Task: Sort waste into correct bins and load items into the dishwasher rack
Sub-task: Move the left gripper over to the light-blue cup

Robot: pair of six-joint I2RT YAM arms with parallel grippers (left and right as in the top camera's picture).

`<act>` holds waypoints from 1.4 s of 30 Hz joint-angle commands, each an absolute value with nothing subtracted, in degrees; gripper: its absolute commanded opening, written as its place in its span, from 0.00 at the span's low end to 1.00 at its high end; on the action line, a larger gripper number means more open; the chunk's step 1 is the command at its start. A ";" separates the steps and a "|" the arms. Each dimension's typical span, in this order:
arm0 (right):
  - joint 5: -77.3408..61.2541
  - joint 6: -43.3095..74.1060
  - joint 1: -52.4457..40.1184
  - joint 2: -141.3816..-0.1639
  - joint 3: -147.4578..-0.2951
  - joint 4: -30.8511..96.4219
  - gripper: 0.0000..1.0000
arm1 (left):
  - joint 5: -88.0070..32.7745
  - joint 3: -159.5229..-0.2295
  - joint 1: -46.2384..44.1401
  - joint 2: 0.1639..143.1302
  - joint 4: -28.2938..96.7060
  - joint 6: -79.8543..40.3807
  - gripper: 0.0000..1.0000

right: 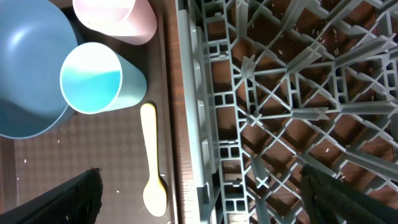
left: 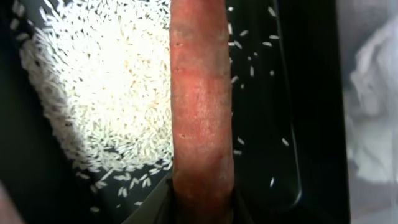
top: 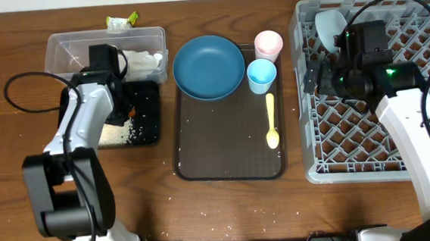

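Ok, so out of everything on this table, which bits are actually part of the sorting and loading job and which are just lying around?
Part of the job: carrot, rice, tissues, wrapper, clear tub, black tray, plate, pink cup, blue cup, spoon, bowl, rack.
Just lying about: brown serving tray, black cable.

Overhead: top-down, far. Left wrist: close over black tray [left: 266, 143]. Right wrist: rack [right: 198, 124] edge.
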State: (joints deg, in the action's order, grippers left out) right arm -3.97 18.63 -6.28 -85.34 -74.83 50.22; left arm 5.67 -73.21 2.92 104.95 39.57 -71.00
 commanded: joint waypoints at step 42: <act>-4.97 17.54 -7.57 -84.64 -74.85 46.57 0.99 | -18.04 -81.65 -18.09 97.21 29.69 -4.47 0.69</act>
